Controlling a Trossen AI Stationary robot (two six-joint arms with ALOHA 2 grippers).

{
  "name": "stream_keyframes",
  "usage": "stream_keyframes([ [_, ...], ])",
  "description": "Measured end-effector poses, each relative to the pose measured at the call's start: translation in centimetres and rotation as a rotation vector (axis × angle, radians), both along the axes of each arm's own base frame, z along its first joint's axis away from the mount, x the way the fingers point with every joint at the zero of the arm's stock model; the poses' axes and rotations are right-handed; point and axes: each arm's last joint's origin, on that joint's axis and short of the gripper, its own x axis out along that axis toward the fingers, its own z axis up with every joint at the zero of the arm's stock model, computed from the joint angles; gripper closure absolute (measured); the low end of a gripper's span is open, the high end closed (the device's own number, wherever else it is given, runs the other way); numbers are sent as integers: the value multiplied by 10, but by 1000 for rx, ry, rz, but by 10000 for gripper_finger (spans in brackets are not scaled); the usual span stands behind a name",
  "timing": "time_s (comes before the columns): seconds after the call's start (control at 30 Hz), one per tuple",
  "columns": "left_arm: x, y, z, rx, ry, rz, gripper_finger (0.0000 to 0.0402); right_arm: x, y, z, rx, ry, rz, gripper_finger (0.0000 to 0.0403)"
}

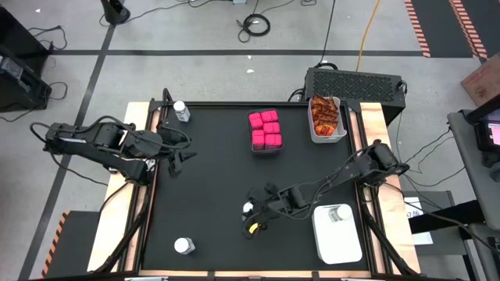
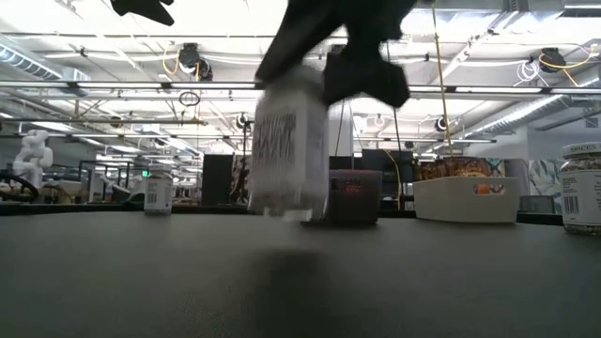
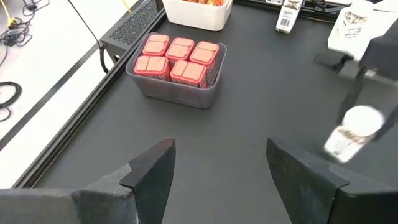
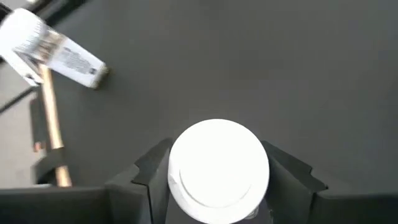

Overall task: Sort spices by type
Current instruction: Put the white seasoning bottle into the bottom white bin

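My right gripper [image 1: 251, 209] is at the table's near middle, shut on a small clear jar with a white round lid [image 4: 217, 163]. In the low view that jar [image 2: 286, 150] shows blurred, just above the table. Two more jars stand upright on the black mat, one at the far left [image 1: 181, 112] and one at the near left [image 1: 183, 246]. Another jar [image 1: 337, 212] is in the white bin [image 1: 344, 246] at the near right. Pink packs [image 1: 266, 130] fill a clear container. Orange-red sachets [image 1: 326, 115] lie in a white bin. My left gripper [image 1: 181, 156] hangs open at the left, touching nothing. My right gripper pinches the jar near its top, one finger [image 4: 152, 171] on each side, just beside the white lid's rim [image 4: 177, 180]. The fingers slant down from the table's right side. The jar stands about upright, its bottom [image 2: 282, 211] a little clear of the table.
A black box [image 1: 355, 82] stands behind the table's far right corner. Wooden side rails [image 1: 133, 211] run along the mat's left and right. The mat [image 1: 211, 187] between the two arms is bare. In the low view a jar [image 2: 582, 188] stands at the right edge.
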Motion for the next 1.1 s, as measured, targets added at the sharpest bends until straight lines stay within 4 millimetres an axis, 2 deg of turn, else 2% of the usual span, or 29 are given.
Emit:
stream_keyframes([
  [0.1, 0, 0, 0, 1, 5, 0, 149, -12, 4, 22, 37, -26, 8, 218],
  [0.2, -1, 0, -1, 0, 16, 3, 149, -33, 10, 46, 67, -27, 15, 218],
  [0.33, -1, 0, -2, 0, 21, 4, 149, -72, 21, 75, 123, 7, 10, 201],
  [0.53, -1, 0, -2, 1, 21, 3, 149, -134, 41, 100, 187, 94, -64, 205],
  [0.63, -1, 0, -2, 2, 21, 3, 149, -162, 48, 104, 188, 127, -121, 205],
  [0.8, -1, 3, -1, 10, 21, 12, 149, -195, 57, 98, 138, 230, -208, 200],
  [1.1, 0, 11, -1, -2, 23, 40, 149, -219, 59, 82, 10, 271, -438, 198],
])
